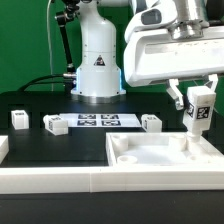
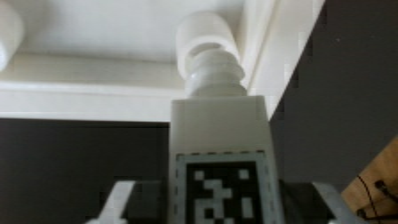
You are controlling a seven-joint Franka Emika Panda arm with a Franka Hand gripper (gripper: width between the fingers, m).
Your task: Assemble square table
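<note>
My gripper (image 1: 199, 104) is shut on a white leg (image 1: 198, 112) with a black-and-white tag, held upright at the exterior view's right. The leg hangs over the near right corner of the square table's white slab (image 1: 150, 160), just above its raised rim. In the wrist view the leg (image 2: 221, 130) runs out from my gripper (image 2: 221, 203), and its threaded tip points at the slab's inner corner (image 2: 107, 70). I cannot tell whether the tip touches the slab. Three more legs lie on the black table: two at the left (image 1: 19, 119) (image 1: 55, 124) and one in the middle (image 1: 151, 122).
The marker board (image 1: 96, 121) lies flat between the loose legs. A long low white border wall (image 1: 50, 180) runs along the front edge. The arm's white base (image 1: 97, 60) stands at the back, with cables behind it.
</note>
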